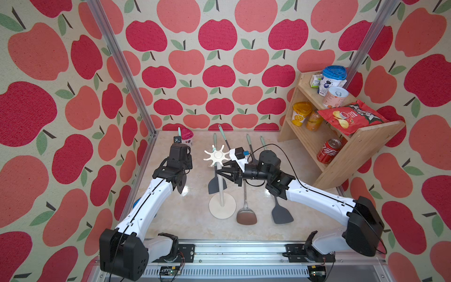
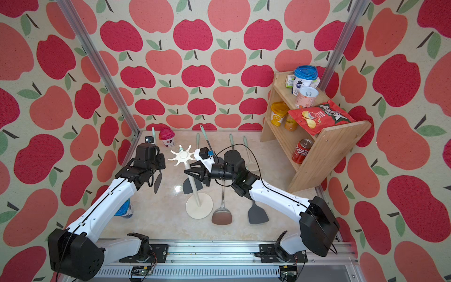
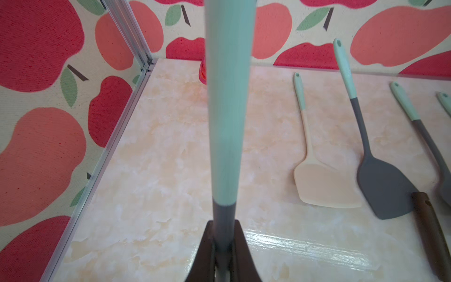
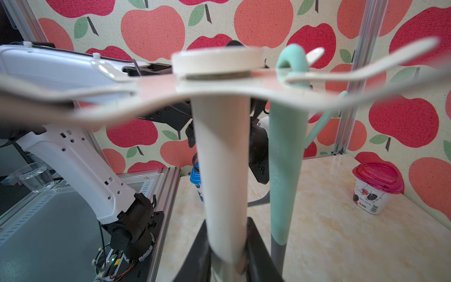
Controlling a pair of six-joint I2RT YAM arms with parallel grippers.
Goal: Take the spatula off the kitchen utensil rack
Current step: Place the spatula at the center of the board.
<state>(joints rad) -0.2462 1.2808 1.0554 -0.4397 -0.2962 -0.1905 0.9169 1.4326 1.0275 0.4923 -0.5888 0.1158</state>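
The left gripper (image 3: 224, 246) clamps the gray neck of a teal-handled spatula (image 3: 227, 109) near the table's (image 1: 185, 219) left edge, clear of the rack (image 1: 217, 155); the wrist view cuts off its blade. The right gripper (image 4: 228, 246) clasps the rack's pole (image 4: 219, 158). A second spatula (image 4: 288, 158) hangs there, its blade partly hidden behind the pole.

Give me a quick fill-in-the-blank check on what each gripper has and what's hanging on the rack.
1. The left gripper is shut on a ____, apart from the rack.
2. The right gripper is shut on the rack's ____.
3. Exactly ____ spatula hangs from the rack's hooks.
Missing words: spatula; pole; one.
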